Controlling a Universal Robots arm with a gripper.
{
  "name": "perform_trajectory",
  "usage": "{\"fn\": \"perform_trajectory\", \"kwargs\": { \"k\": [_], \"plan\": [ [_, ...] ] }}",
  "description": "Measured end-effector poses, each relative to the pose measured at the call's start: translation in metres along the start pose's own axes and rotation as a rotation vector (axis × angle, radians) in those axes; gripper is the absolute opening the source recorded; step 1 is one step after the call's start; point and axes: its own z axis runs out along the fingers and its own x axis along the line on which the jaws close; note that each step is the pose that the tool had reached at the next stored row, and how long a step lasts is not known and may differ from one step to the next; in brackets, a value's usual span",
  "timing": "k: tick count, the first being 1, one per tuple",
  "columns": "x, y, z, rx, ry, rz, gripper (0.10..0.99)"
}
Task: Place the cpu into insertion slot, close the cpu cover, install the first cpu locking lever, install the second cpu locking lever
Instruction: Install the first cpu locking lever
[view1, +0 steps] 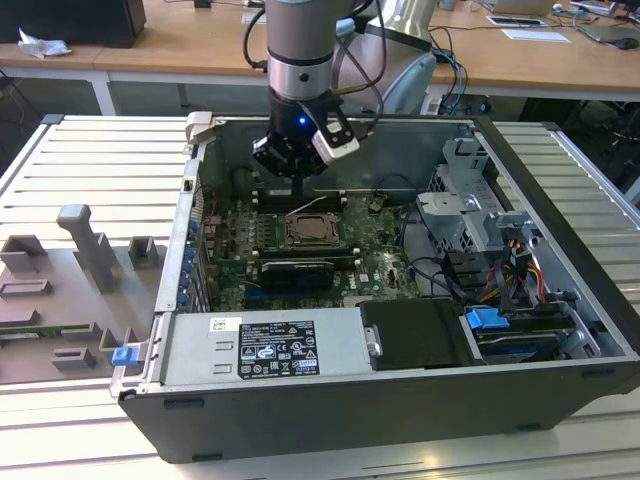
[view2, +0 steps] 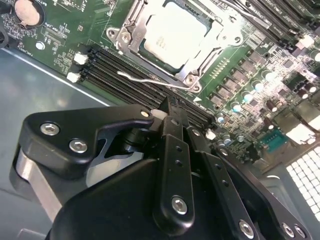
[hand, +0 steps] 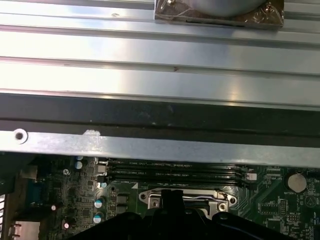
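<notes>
Exterior view: gripper (view1: 297, 187) hangs inside the open case (view1: 560, 290), just above the far edge of the slot (view1: 310, 232) on the board (view1: 375, 250); a thin lever (view1: 318, 204) stands raised beside the slot. Second wrist view: cpu (view2: 174, 31) sits in the slot with the cover (view2: 131, 31) down around it, so steps one and two look done; one wire lever (view2: 145, 79) lies loose over the memory slots (view2: 120, 75), unlatched, and the jaws look narrow and empty. First wrist view: cover edge (hand: 187, 196) lies flat below the case wall (hand: 150, 147), so I judge the lever steps are left.
</notes>
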Motion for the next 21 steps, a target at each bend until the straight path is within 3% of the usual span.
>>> {"fn": "perform_trajectory", "kwargs": {
  "k": [10,15,21],
  "plan": [
    [-0.0037,-0.0007,0.0061,0.000,-0.0072,-0.001,0.106],
    [-0.0071,-0.0010,0.0129,0.001,-0.0110,-0.002,0.106],
    [-0.0088,0.0040,0.0185,0.001,-0.0125,-0.008,0.106]
  ]
}}
